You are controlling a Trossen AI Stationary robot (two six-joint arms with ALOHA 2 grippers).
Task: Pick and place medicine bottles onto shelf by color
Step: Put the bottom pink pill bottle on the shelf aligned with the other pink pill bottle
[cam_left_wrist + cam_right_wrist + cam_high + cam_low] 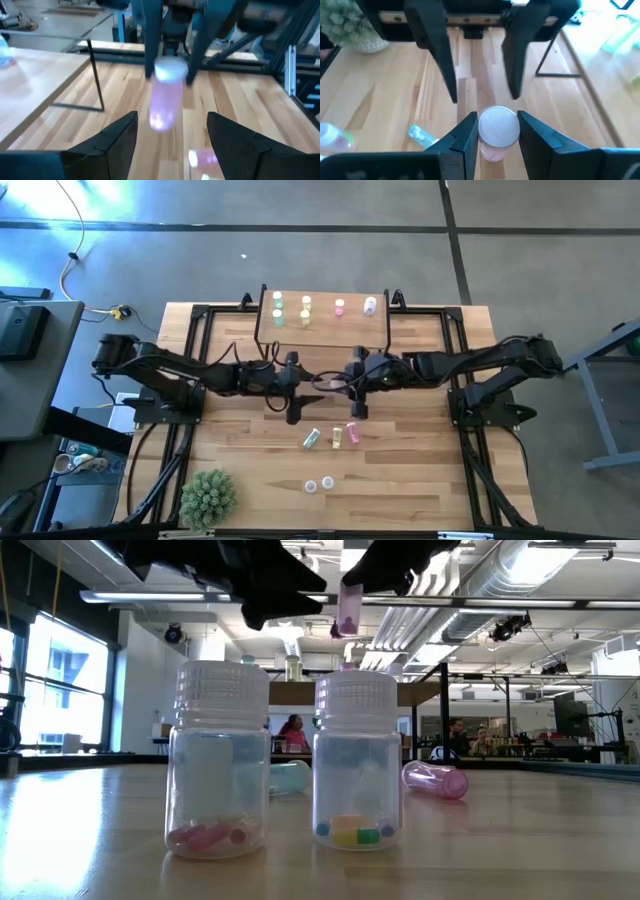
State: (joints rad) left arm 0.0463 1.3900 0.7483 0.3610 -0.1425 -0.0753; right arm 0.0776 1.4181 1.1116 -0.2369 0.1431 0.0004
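Right gripper pinches one pink bottle by its ribbed white cap; left gripper, fingers spread, faces it. Six bottles on wood shelf; five on the table below the grippers.

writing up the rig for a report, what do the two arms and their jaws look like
Both arms are dark, near black, built of jointed tubular links on dark bases bolted to a black frame at the table's sides. Thin dark cables run along them. The left gripper and right gripper each end in two flat, tapering dark jaws. No markings are legible.
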